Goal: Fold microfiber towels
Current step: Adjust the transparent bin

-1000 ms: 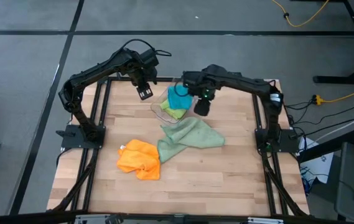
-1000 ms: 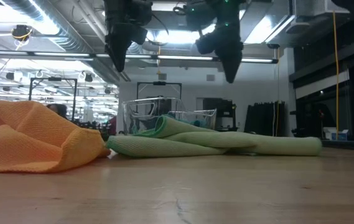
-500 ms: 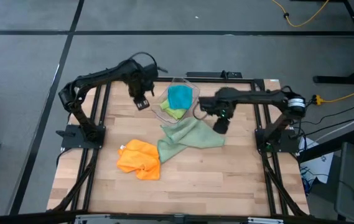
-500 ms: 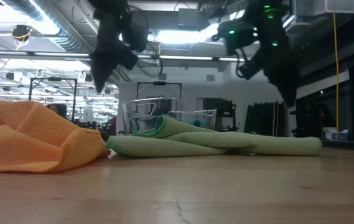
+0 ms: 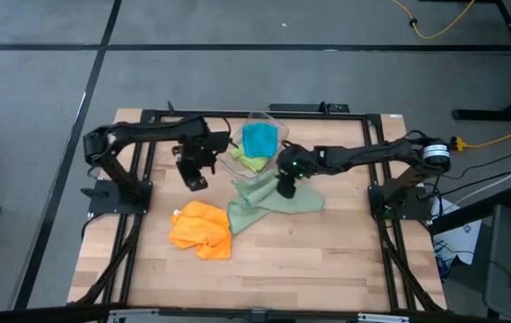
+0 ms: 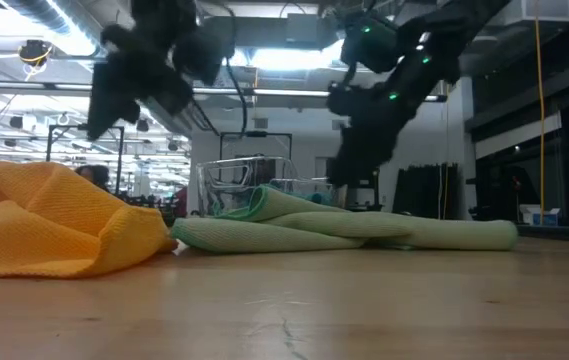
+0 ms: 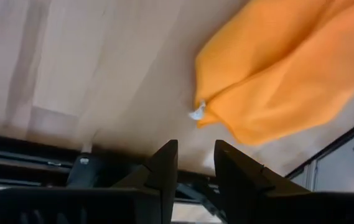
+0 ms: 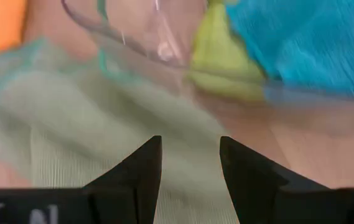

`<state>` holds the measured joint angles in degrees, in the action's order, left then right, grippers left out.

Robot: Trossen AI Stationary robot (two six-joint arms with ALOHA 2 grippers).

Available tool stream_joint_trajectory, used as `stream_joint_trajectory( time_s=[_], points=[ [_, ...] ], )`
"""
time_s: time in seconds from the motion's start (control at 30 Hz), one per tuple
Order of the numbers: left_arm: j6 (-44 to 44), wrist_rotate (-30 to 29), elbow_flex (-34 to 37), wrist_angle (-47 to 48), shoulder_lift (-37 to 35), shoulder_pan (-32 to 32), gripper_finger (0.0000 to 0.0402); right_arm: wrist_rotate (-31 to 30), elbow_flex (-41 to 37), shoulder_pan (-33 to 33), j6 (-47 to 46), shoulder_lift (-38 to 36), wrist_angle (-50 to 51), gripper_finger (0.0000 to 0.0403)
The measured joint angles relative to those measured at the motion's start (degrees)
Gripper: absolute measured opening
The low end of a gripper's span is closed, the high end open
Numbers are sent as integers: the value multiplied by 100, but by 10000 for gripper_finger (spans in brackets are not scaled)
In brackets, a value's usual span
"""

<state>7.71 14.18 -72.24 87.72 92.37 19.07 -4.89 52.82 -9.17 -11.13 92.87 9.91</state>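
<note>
The orange towel (image 5: 201, 230) lies crumpled on the table at the near left and also shows in the left wrist view (image 7: 282, 62). The pale sage towel (image 5: 275, 199) lies rumpled at the middle. The teal towel (image 5: 259, 140) and the lime towel (image 5: 250, 163) lie in the clear bin (image 5: 233, 154). My left gripper (image 5: 190, 176) hovers between the bin and the orange towel, fingers a little apart (image 7: 195, 163), empty. My right gripper (image 5: 286, 188) is open (image 8: 189, 163) just above the sage towel's far part (image 8: 102, 112), beside the bin.
The clear bin's rim (image 8: 133, 50) stands right in front of my right gripper. Dark frame rails (image 5: 138, 179) run along the table's left and right sides. Bare wood lies along the near edge (image 5: 264, 278).
My left gripper has gone from beside the bin's far left toward the near edge and down, toward the orange towel. My right gripper has left the space above the bin, swung right, then come back and down over the sage towel. The towels have not moved.
</note>
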Motion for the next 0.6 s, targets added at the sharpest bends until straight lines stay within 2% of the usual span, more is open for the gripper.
stream_joint_trajectory(
  time_s=[0.1,0.17,0.27,0.4,0.6],
  points=[
    [250,-42,-1,-116,-539,-171,97,0,230,0,112,510,-255,165],
    [456,-267,-1,-277,-989,-272,97,-20,482,-5,106,890,-272,165],
    [840,-763,-1,-681,-1627,-413,97,-270,1056,-31,211,1418,-298,165],
    [1228,-1323,-6,-948,-2337,-616,97,-307,1930,-52,262,1974,-202,165],
    [1697,-2019,-6,-996,-2991,-906,97,-561,3173,-100,415,2679,-268,165]
  ],
)
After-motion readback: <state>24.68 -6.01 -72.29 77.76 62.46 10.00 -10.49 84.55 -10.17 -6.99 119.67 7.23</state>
